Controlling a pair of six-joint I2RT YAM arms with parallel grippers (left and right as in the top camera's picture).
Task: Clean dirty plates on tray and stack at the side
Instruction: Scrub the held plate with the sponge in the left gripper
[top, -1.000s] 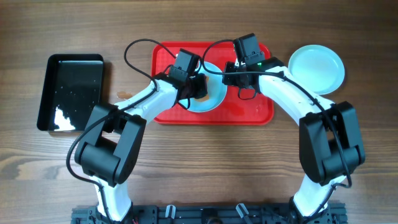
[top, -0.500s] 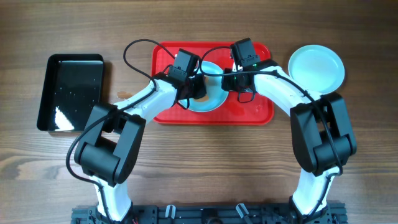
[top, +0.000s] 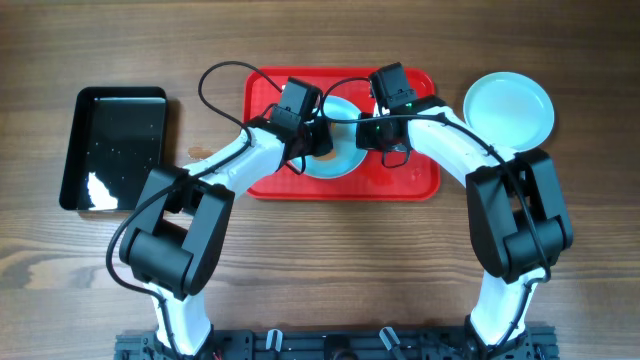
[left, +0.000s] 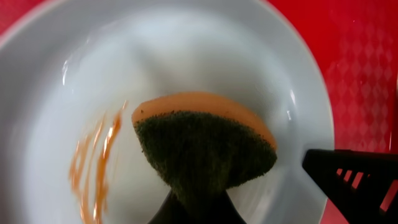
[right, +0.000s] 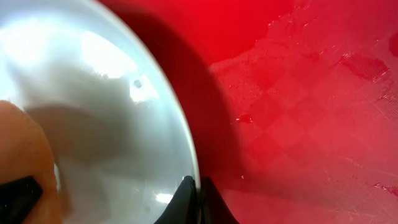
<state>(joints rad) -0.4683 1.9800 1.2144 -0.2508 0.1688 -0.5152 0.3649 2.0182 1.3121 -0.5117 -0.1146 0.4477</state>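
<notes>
1. Two plates: tray plate (top: 340, 160) on the red tray (top: 410, 177); side plate (top: 507, 110) off-tray on the surface (top: 350, 265).
2. Step in hand: scrubbing. Left fingers (top: 316, 140) pinch the sponge (left: 205, 146); right fingers (right: 186, 202) pinch the tray plate's rim.
3. Next, likely: sweep over the orange smear (left: 93, 168).
4. Smear: left wrist view only. Side plate: overhead only.

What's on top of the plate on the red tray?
An orange sponge with a dark green scrubbing face, pinched by the left gripper, rests on the round pale blue-white plate beside an orange smear. The patch beneath the sponge is covered, so dirt there cannot be seen.
</notes>
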